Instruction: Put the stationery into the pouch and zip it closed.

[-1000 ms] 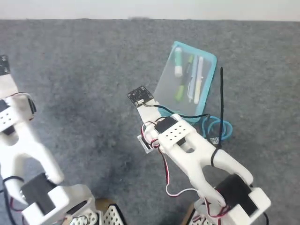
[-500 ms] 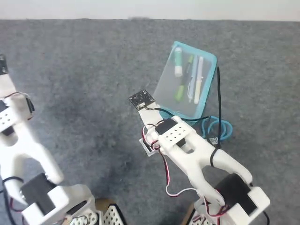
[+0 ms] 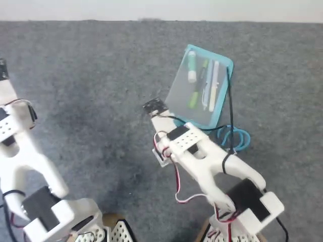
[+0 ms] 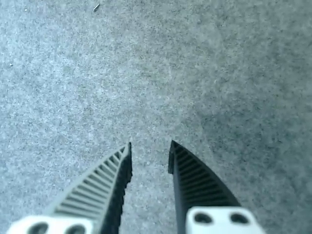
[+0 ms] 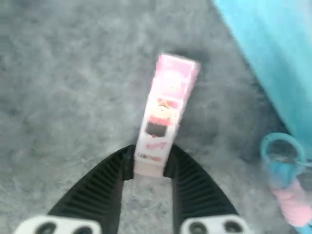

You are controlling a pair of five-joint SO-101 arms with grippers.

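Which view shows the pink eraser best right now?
The right wrist view: the pink eraser lies full-length, one end between the fingers of the right hand. The high view catches just a white corner under the arm. The left wrist view faces carpet.

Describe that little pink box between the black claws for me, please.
The pink box is a small oblong block, pink and white, with a cartoon picture and some print on its top face. It looks like an eraser in a paper sleeve. The right gripper clamps its near end from both sides, and the rest sticks out ahead over the grey carpet. Whether it rests on the carpet or is lifted cannot be told. The blue pouch lies close beside it, not touching.
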